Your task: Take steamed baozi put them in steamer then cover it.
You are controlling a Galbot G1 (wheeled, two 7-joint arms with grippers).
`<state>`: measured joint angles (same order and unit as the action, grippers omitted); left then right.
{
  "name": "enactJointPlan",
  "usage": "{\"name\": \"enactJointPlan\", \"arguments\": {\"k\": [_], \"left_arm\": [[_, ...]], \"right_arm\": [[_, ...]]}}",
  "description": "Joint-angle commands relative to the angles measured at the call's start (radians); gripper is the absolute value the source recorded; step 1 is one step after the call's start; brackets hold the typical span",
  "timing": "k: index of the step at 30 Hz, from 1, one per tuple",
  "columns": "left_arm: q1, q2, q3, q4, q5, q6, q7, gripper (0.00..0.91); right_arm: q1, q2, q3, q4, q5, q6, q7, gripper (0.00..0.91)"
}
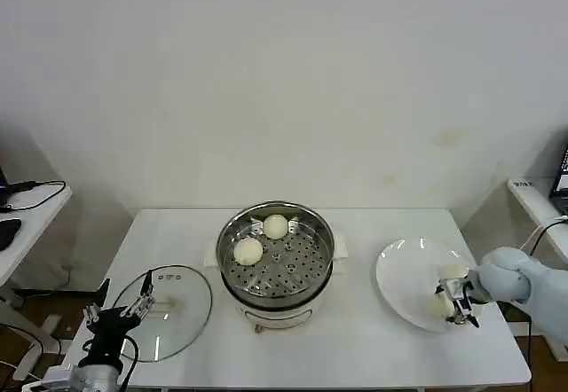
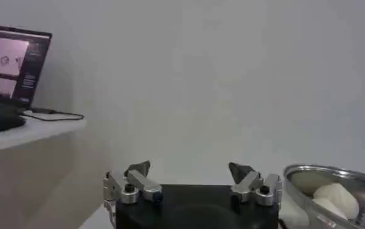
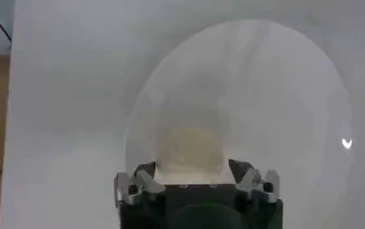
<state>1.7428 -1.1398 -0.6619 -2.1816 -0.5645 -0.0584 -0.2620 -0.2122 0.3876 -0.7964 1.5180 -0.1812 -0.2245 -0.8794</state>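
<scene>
The right gripper (image 1: pixel 457 306) is lowered over the white plate (image 1: pixel 404 277) at the right end of the bench (image 1: pixel 355 356). Its jaws stand spread wide, one on each side of a bun (image 3: pixel 189 149) that lies on the plate directly between them; contact between jaws and bun cannot be confirmed. A second bun (image 1: pixel 453 272) sits on the plate just beyond the gripper, toward the wall.

Well away from this gripper, toward the robot's left, the steamer (image 1: pixel 277 263) stands at the middle of the bench. Two buns rest on its perforated tray: one (image 1: pixel 276 226) at the far side, one (image 1: pixel 248 251) at the side nearer the left arm.

The left gripper (image 1: pixel 133 305) is parked at the left front corner of the bench, jaws spread wide, holding nothing. The glass lid (image 1: pixel 173 312) lies flat on the bench just beside it, between that gripper and the steamer, handle (image 1: pixel 169 303) up.
</scene>
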Motion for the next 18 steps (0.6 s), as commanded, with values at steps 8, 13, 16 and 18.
{"name": "enactJointPlan", "arguments": {"k": [8, 13, 16, 18], "left_arm": [[-0.005, 0.003, -0.009, 0.004, -0.007, 0.0, -0.001, 0.907], [-0.011, 0.007, -0.01, 0.013, -0.01, -0.001, 0.0, 0.907], [-0.018, 0.006, -0.007, 0.022, -0.011, -0.003, 0.0, 0.907], [-0.024, 0.006, -0.006, 0.027, -0.012, -0.004, 0.0, 0.907]], "right_arm": [[0.095, -0.013, -0.032, 0.008, 0.025, -0.006, -0.013, 0.595], [0.273, -0.019, -0.067, 0.029, 0.078, -0.004, -0.032, 0.605], [0.376, 0.0, -0.064, 0.025, 0.131, -0.006, -0.054, 0.605], [0.431, 0.019, -0.071, 0.023, 0.162, -0.01, -0.061, 0.605]]}}
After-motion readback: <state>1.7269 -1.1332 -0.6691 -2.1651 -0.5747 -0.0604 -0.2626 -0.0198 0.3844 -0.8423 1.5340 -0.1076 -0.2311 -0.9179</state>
